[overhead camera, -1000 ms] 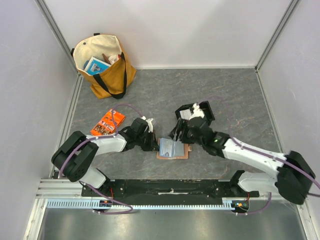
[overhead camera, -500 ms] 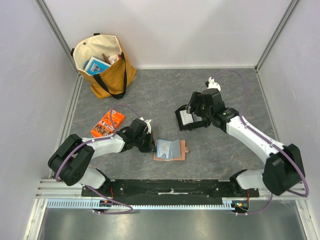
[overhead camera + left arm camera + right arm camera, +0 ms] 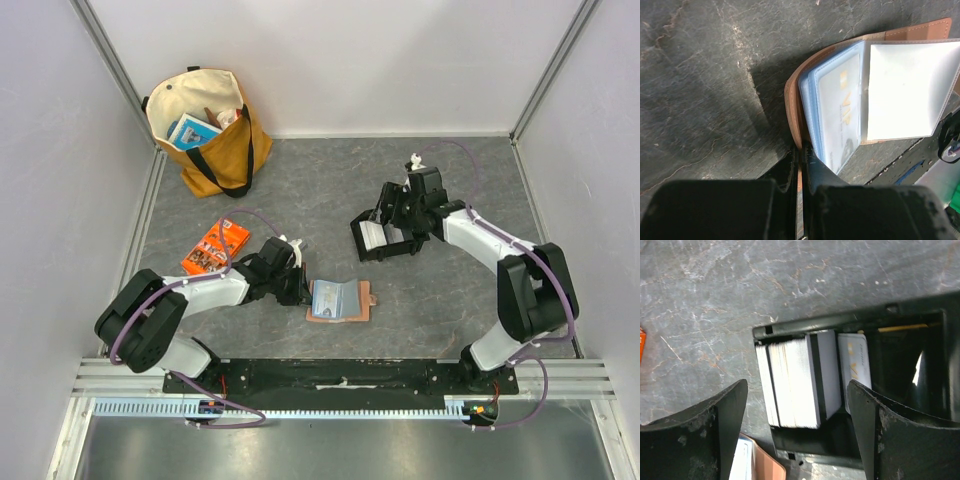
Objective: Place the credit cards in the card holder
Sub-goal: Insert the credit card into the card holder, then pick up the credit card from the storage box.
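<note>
Pickup is the step in hand: my right gripper [image 3: 392,224] hangs over the black tray [image 3: 356,222], which sits right of the tabletop's middle, with its fingers spread wide on either side of the credit cards [image 3: 792,382]. The cards stand on edge as a tight white stack in the tray's left compartment. One more card with gold lettering [image 3: 855,364] lies just beside them, past the divider. Nothing is between my right fingers yet.

My left gripper [image 3: 801,165] is pinched tight on the left edge of the card holder [image 3: 338,300], which lies open near the near edge of the tabletop, about midway along it. Its blue sleeves are fanned upward, and one clear sleeve already shows a card.

Next, I judge, the right fingers must drop straight down, close across the stack's thin faces, and peel off only one card. The tray walls leave little room for that, and the left wall sits close to the stack, so a slanted approach could catch the rim.

Between tray and card holder the tabletop gives open room. The orange packet [image 3: 215,245] and the tote bag [image 3: 205,130] in the far left corner are well apart from that path.
</note>
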`<state>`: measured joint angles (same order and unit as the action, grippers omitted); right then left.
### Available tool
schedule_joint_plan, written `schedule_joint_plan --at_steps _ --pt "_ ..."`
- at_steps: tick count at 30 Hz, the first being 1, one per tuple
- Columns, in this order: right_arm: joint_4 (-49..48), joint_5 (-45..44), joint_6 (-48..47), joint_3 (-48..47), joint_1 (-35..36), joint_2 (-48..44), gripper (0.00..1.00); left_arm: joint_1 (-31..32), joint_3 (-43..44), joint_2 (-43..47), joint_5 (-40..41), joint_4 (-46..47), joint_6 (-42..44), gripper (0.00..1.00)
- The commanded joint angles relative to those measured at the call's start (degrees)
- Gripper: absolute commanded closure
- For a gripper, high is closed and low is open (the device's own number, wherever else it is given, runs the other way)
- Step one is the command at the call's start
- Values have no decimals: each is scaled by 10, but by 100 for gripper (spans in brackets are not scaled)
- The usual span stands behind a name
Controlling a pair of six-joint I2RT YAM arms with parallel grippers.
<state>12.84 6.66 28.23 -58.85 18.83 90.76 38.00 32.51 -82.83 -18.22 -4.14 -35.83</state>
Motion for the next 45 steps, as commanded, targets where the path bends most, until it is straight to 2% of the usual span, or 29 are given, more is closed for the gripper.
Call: schedule_joint_plan --at_steps 1,6,17,24,29,34,45 --pt "-46 55 -5 -43 -5 37 13 1 4 2 16 -31 25 98" --pt "-58 72 7 -50 -7 80 12 2 6 2 17 -32 25 98" --pt "-75 132 22 -50 -13 89 12 1 7 -3 19 -32 27 98" --pt "-77 134 30 -48 -21 79 15 2 7 -10 16 -30 29 98" --pt "-76 140 28 -47 -26 79 21 3 5 -12 17 -30 29 98" --pt "-70 88 17 -42 -27 84 15 1 7 -15 14 -29 29 98" --pt "-75 151 23 -31 -27 107 16 1 12 -24 10 -29 30 98"
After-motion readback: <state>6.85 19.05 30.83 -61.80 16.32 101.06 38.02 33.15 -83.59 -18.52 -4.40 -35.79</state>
